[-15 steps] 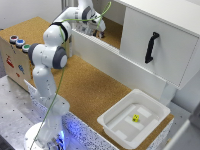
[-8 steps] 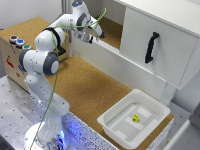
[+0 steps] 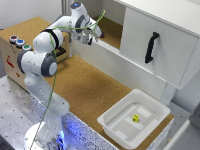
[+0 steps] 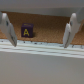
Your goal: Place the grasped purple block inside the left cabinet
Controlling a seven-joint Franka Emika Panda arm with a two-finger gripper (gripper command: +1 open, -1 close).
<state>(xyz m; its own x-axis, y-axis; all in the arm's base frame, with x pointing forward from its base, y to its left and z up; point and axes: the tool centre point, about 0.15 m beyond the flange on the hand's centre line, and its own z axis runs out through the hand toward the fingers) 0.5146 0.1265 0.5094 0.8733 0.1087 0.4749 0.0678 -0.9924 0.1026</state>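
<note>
In the wrist view the purple block [image 4: 27,31], marked with a yellow letter, lies on the brown cork floor of the left cabinet [image 4: 47,27]. It sits just behind the white front wall [image 4: 40,50]. My gripper [image 4: 39,44] is open, its fingers [image 4: 7,30] set wide apart, and the block rests free between and beyond them, closer to one finger. In the exterior view my gripper [image 3: 95,34] hovers at the front wall of the left cabinet [image 3: 114,26]. The block is hidden in that view.
The cabinet's right compartment is shut by a white door with a black handle [image 3: 151,47]. A shallow white tray [image 3: 116,131] holding a small yellow object [image 3: 135,118] stands at the exterior view's lower right. A wooden box with coloured buttons [image 3: 17,42] stands at its left.
My gripper has shifted a little at about the same height, and the arm's elbow has swung across. The earlier frames are too small to show the block.
</note>
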